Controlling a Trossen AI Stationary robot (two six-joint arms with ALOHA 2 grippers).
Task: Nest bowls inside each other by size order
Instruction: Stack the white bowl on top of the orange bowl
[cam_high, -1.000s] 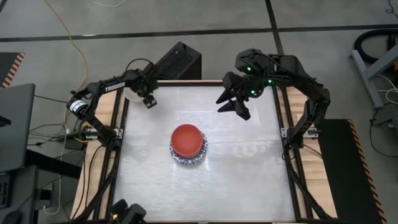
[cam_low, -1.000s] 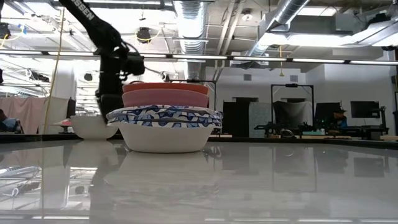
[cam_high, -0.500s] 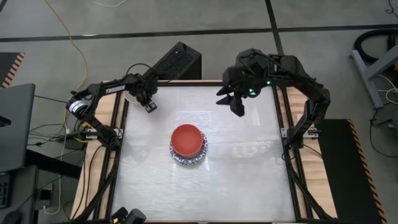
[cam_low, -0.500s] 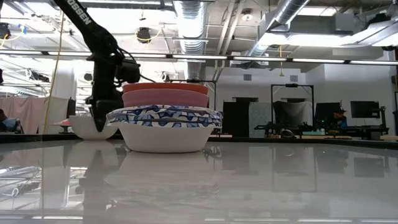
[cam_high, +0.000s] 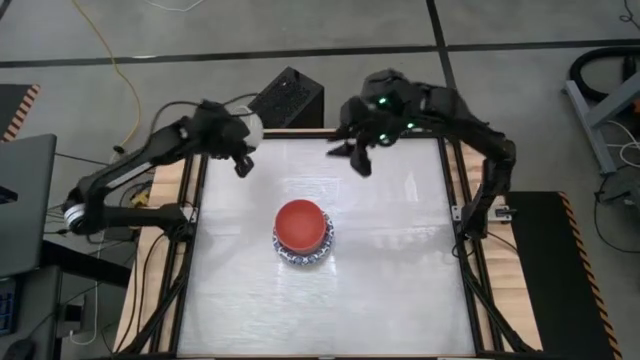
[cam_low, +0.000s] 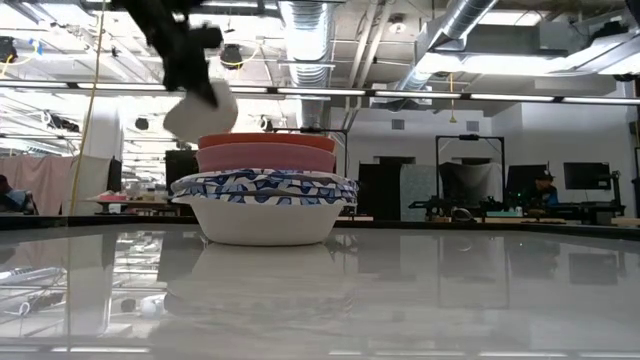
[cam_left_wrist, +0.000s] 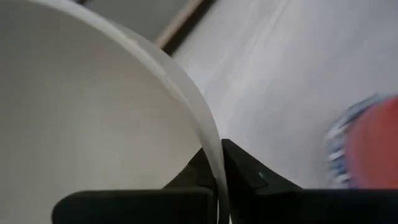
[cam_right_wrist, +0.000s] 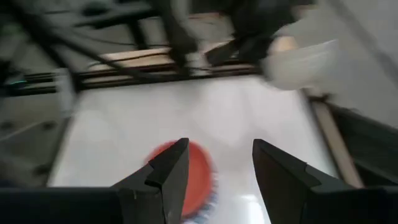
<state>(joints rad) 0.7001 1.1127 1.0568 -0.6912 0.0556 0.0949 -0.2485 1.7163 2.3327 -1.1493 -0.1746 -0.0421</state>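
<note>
The left gripper (cam_high: 240, 150) is closed on the rim of the cream-white bowl (cam_high: 248, 128), one finger (cam_left_wrist: 249, 177) outside the wall and the other inside it, as the left wrist view shows with the thin white rim (cam_left_wrist: 208, 137) passing between the two dark fingers. The bowl is held clear of the table (cam_high: 400, 280); in the low view the cream-white bowl (cam_low: 200, 112) hangs tilted in the air below the left arm, above and to one side of the stack. The gripper sits over the far left corner of the table, near the wooden frame edge (cam_high: 190, 190). Ahead of the gripper and below it, toward the table centre, stands the stack of nested bowls (cam_high: 302, 232). In the low view the stack consists of a white-bodied bowl with a blue-and-white patterned rim (cam_low: 265, 187) at the bottom, a pink bowl (cam_low: 266, 158) in it, and a red bowl (cam_low: 266, 141) on top. From above only the red bowl (cam_high: 301, 225) and the patterned rim (cam_high: 300, 259) are visible. The held bowl and the stack are well apart. The right gripper (cam_high: 358, 152) hovers over the far edge of the table, across from the left gripper, its fingers spread and holding nothing; in the right wrist view the two fingers (cam_right_wrist: 168, 171) stand apart, with the red bowl (cam_right_wrist: 196, 174) visible beyond them on the table and the white bowl (cam_right_wrist: 298, 62) farther off in the left gripper. A black box (cam_high: 285, 98) lies on the floor just beyond the far table edge, between the two arms.
</note>
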